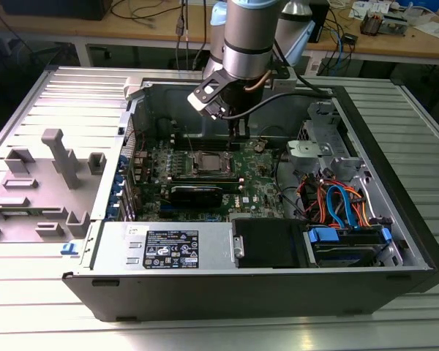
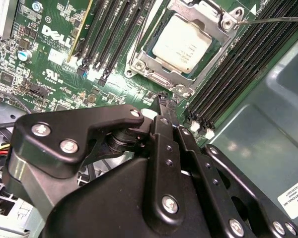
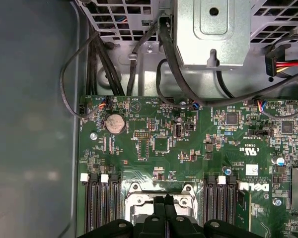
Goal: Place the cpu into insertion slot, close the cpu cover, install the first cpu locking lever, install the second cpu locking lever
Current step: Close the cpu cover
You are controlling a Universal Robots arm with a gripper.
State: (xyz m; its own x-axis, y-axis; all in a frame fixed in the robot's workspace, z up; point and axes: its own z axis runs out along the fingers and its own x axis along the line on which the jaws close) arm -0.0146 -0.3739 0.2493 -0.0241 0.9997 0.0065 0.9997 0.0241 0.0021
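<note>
The cpu (image 2: 187, 42), a small square chip with a silvery top, lies in the socket on the green motherboard (image 2: 54, 59). The cpu cover (image 2: 156, 67), a silver frame with a square window, lies flat around the chip. A thin metal locking lever (image 2: 275, 20) runs along one side of the socket. My gripper (image 2: 163, 99) is shut with nothing between its black fingers and hangs just beside the socket's edge. In the first wrist view the gripper (image 3: 164, 204) is over the socket frame (image 3: 139, 191). In the exterior view the gripper (image 1: 238, 135) hangs just behind the cpu (image 1: 208, 162).
Black memory slots (image 2: 114, 34) flank the socket on both sides. Cables (image 3: 188, 89) and a metal drive cage (image 3: 213, 29) stand beyond the board. The open case wall (image 1: 132, 110) and power supply (image 1: 168, 245) border the board. Grey fixtures (image 1: 58, 157) sit at the exterior view's left.
</note>
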